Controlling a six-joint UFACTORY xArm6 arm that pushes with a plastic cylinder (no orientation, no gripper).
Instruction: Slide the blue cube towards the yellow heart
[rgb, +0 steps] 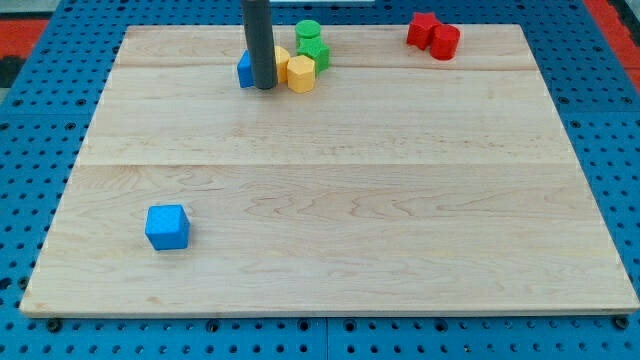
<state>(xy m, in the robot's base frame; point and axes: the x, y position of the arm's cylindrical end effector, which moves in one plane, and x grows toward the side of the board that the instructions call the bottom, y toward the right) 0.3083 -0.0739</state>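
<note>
The blue cube (167, 227) sits alone near the view's bottom left of the wooden board (330, 200). My tip (265, 86) is far from it, near the view's top, in a cluster of blocks. It stands in front of a second blue block (245, 69) and a yellow block (280, 59) that the rod partly hides; its shape cannot be made out. Another yellow block (301, 74), hexagon-like, lies just right of the tip.
Two green blocks (308, 33) (319, 54) sit behind the yellow ones. Two red blocks (422, 30) (445, 42) lie at the view's top right. Blue pegboard surrounds the board.
</note>
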